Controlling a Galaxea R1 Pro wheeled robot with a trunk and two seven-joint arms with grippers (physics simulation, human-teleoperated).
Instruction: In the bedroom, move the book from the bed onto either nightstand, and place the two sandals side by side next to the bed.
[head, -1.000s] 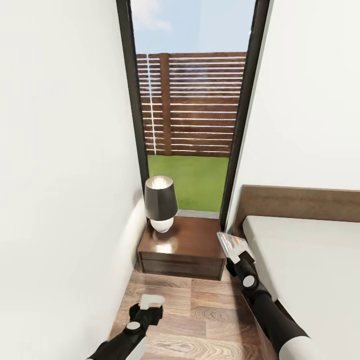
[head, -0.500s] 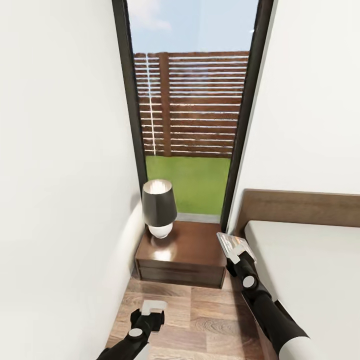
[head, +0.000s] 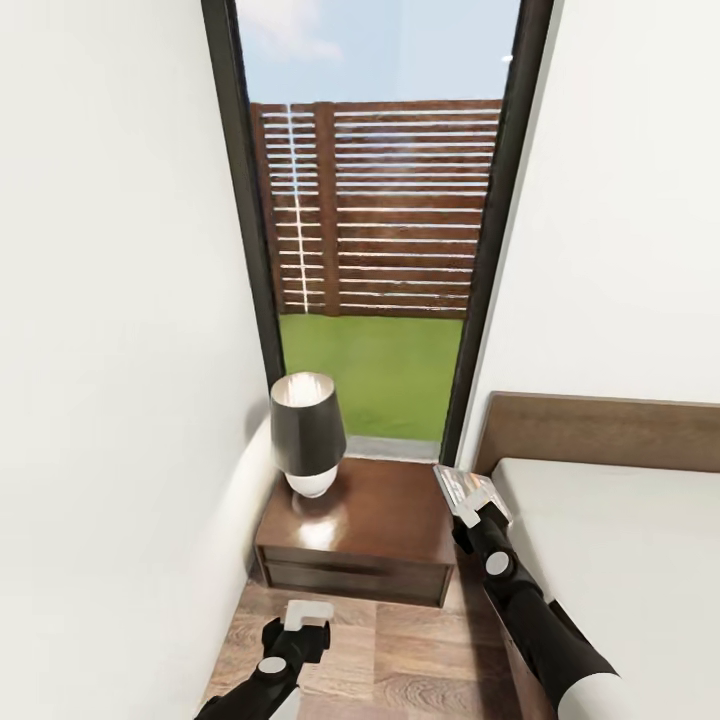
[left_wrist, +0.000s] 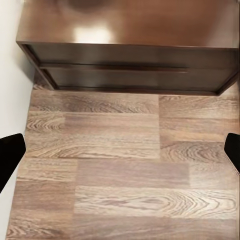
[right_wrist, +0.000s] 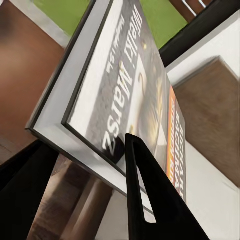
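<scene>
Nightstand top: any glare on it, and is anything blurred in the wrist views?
Head view: the nightstand top carries a bright sheen beside the lamp. Left wrist view: same white glare patch, slightly soft. Right wrist view: the book reads sharp, background corners blur.

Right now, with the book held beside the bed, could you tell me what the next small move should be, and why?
Probably carry the right end effector a little to the robot's left, over the nightstand, before lowering. It grips the book above the nightstand's edge nearest the bed. The glossy top beside the lamp looks bare, so the book should fit there.
</scene>
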